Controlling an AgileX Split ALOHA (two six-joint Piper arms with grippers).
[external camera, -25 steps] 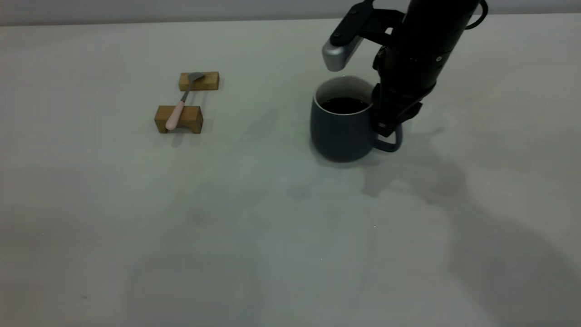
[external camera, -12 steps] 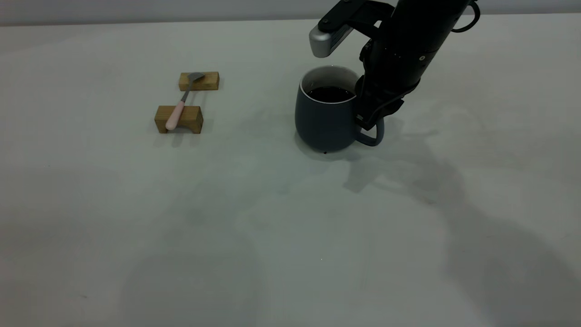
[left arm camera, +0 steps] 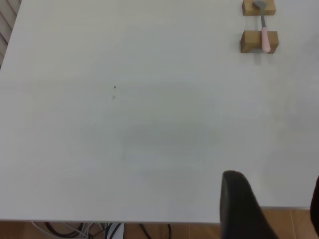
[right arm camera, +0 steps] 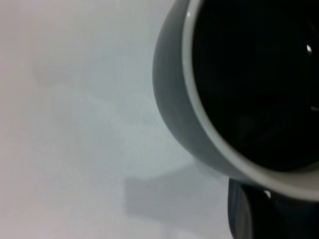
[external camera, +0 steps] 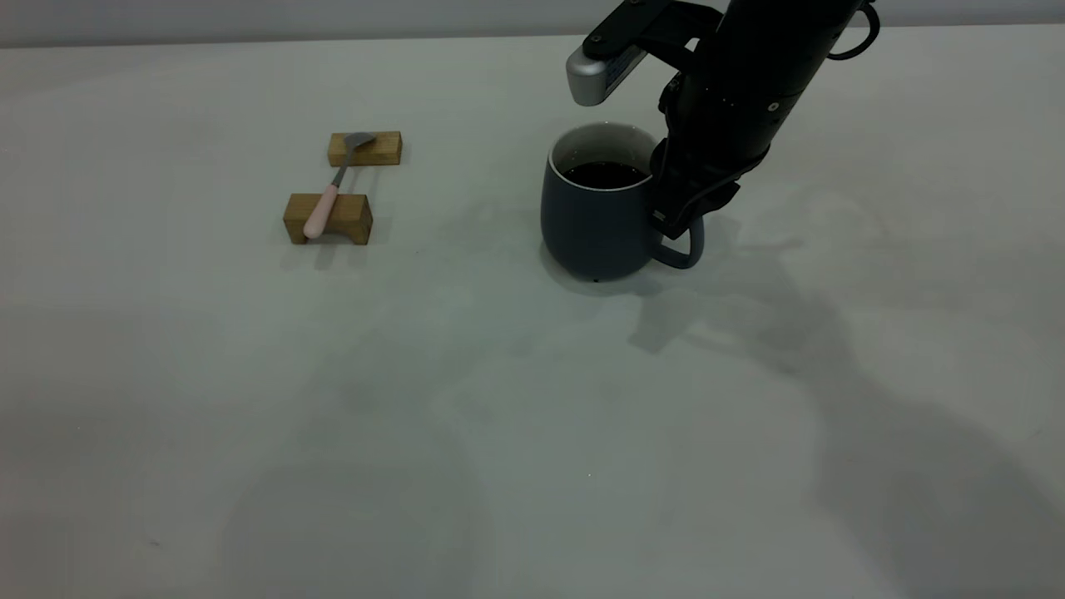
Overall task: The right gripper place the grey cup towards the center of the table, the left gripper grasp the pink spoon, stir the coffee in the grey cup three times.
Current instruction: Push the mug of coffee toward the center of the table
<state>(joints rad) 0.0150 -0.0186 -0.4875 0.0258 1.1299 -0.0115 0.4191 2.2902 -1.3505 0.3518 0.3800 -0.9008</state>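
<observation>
Your right gripper (external camera: pixel 676 218) fingers grip the handle of the grey cup (external camera: pixel 592 216), upper centre-right of frame; coffee (external camera: pixel 606 174) fills it. The left gripper's (left arm camera: pixel 269 209) fingers are part open.

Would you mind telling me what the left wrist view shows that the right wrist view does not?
Only the left wrist view shows the pink spoon lying across two wooden blocks, with the left claw's finger at the table's edge and cables below it. Only the right wrist view shows the grey cup close up, full of dark coffee. Both share the pale table.
</observation>
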